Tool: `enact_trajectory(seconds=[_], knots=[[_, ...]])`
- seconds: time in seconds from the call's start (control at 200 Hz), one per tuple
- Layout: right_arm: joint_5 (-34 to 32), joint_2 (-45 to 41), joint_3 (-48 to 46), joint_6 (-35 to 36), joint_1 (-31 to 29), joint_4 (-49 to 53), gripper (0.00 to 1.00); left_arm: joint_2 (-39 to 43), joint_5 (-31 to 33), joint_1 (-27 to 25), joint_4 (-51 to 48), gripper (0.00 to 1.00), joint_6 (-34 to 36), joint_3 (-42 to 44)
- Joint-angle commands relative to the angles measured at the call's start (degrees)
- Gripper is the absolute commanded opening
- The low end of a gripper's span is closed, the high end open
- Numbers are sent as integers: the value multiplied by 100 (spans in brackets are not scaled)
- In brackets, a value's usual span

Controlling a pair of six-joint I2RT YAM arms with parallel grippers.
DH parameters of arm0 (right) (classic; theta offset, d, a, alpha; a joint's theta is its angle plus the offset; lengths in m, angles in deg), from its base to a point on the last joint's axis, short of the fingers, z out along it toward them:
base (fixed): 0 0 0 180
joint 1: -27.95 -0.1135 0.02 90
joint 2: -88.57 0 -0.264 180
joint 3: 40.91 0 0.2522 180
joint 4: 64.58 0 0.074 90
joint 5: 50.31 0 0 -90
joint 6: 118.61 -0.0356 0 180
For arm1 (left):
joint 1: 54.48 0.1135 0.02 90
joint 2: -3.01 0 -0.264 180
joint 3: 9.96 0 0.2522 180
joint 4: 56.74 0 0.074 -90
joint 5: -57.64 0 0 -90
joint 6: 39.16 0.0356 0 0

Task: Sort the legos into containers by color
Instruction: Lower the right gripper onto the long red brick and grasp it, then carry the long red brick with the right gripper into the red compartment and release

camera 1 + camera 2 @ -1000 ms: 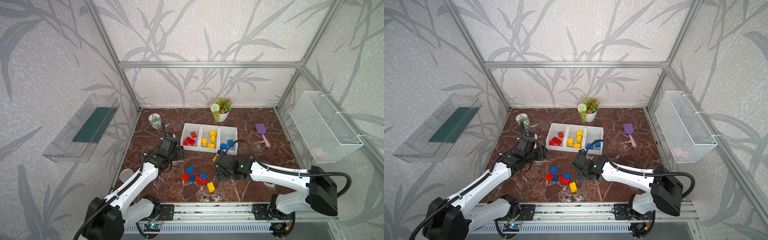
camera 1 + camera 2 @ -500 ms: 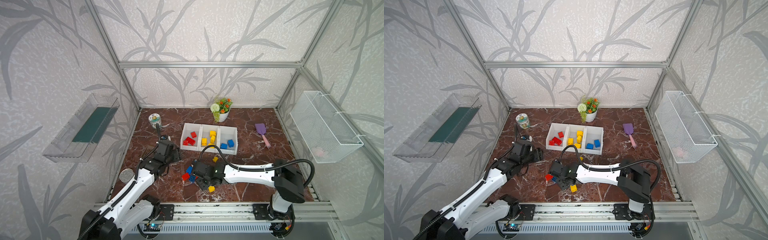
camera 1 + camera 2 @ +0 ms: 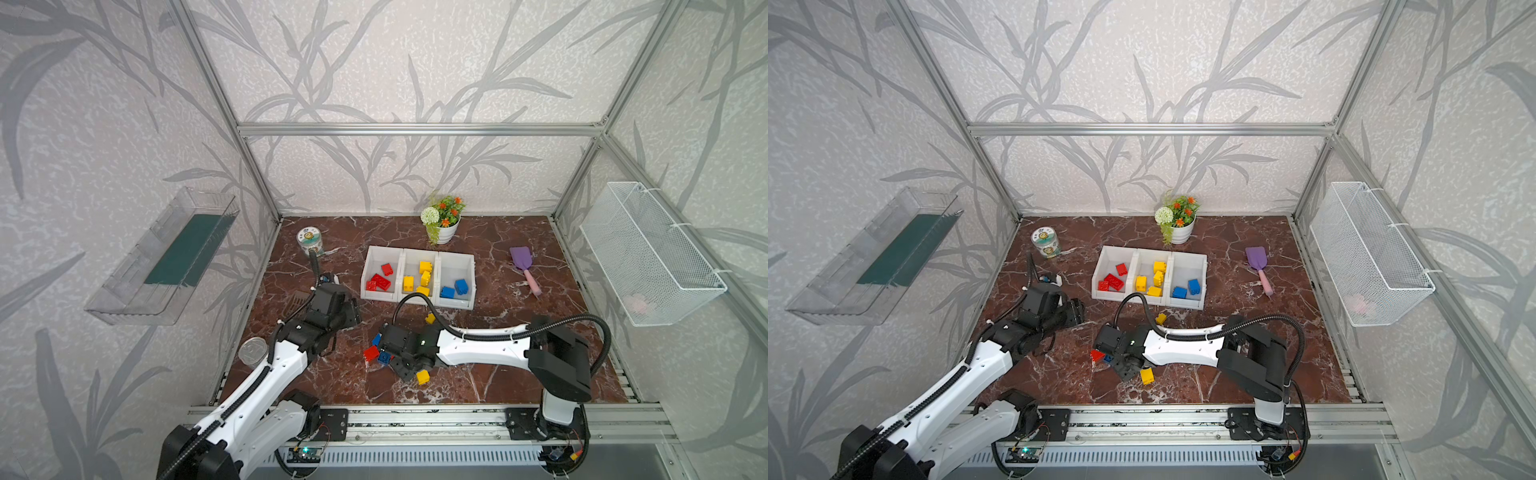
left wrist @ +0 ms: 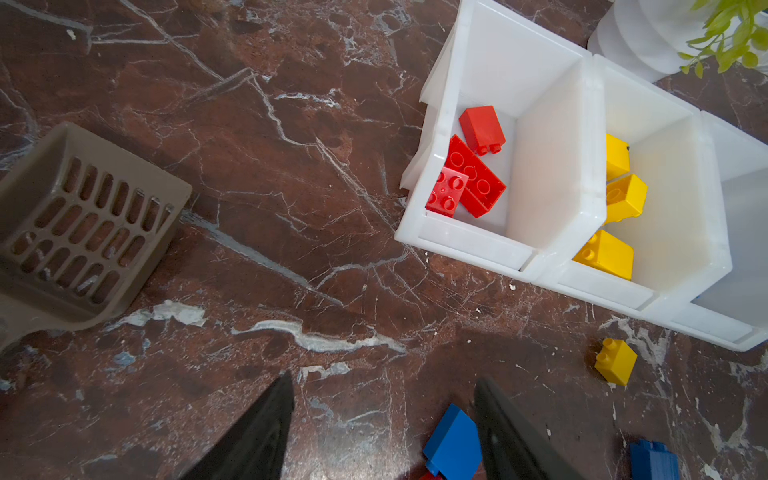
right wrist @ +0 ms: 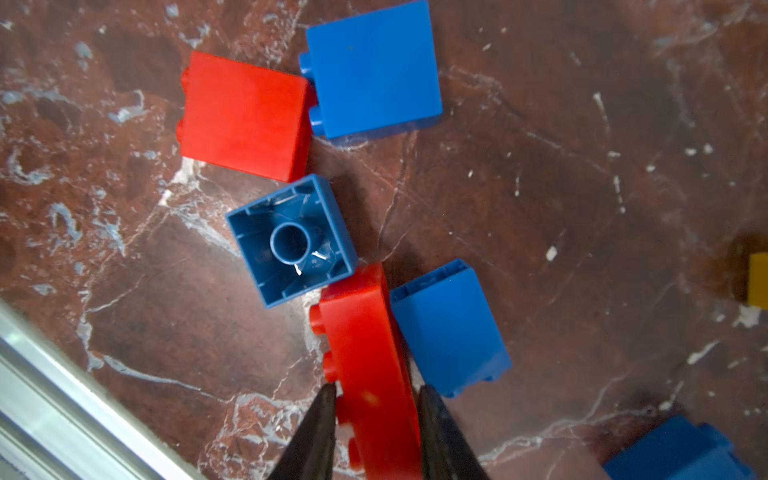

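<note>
- About to grip a long red brick [image 5: 365,340], the right gripper [image 5: 376,388] is closing its jaws on it, one finger at each broad face.
- Other loose legos lie around that brick on the marble table [image 3: 519,307]. An upturned blue brick [image 5: 291,241] touches its end and a blue brick [image 5: 449,328] lies just beside it. A red brick [image 5: 245,116] lies past the upturned one, touching a second blue brick [image 5: 374,70].
- In both top views this cluster sits left of centre, towards the near edge, and the right arm reaches across to it.
- A yellow brick [image 3: 422,377] lies just near of the right gripper. A second yellow brick [image 3: 430,318] lies just in front of the containers.
- The containers [image 3: 453,259] stand at centre, farther back. Red bricks are in the left bin, yellow in the middle bin and blue in the right bin.
- The left gripper [image 4: 382,382] has its jaws apart and holds nothing. It sits left of the containers, between them and a brown slotted scoop [image 4: 83,224].
</note>
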Motion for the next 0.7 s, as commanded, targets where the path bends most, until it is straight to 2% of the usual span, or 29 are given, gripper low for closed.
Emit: enact_trajectory(seconds=[0.0, 0.23, 0.48, 0.625, 0.695], knots=[[-43, 94, 90, 24, -18, 48, 31, 72, 110, 25, -93, 71, -69, 45], [64, 117, 127, 41, -21, -15, 20, 80, 127, 34, -91, 71, -49, 37], [-32, -159, 142, 48, -18, -12, 19, 80, 110, 47, -90, 71, -54, 37], [-376, -396, 512, 327, 29, 313, 19, 89, 100, 47, -113, 71, -41, 20], [-338, -448, 761, 561, 194, 404, 19, 95, 80, 48, -124, 71, -46, -2]])
